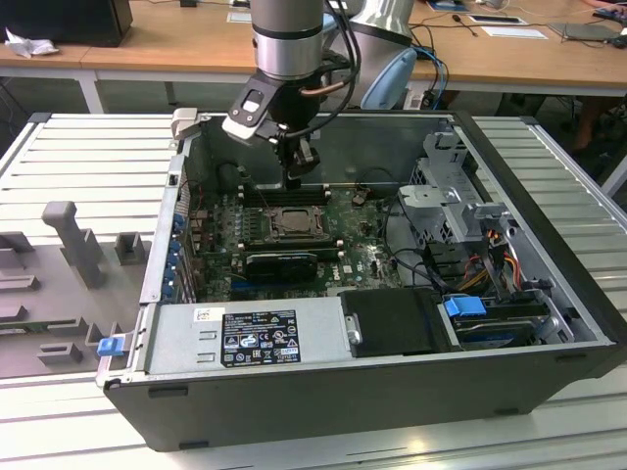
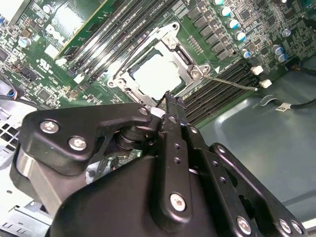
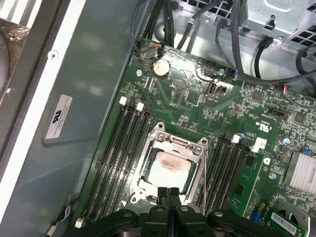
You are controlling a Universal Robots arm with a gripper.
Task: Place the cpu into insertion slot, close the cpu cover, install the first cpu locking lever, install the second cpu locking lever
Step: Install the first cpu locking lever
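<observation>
Gripper [image 3: 168, 193] fingers are pressed together with nothing visible between them, tips just above the edge of the cpu cover [image 3: 173, 142]. The cpu [image 3: 168, 170] sits in the cover's square opening, and the cover lies flat over it. A thin lever [image 2: 229, 82] sticks out beside the cover, angled away from it.

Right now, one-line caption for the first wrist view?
Shut gripper beside the cpu, which sits beneath the closed cpu cover.

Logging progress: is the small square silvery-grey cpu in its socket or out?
In. The cpu lies flat and level, the thin grey metal cpu cover framing it, in both wrist views.
</observation>
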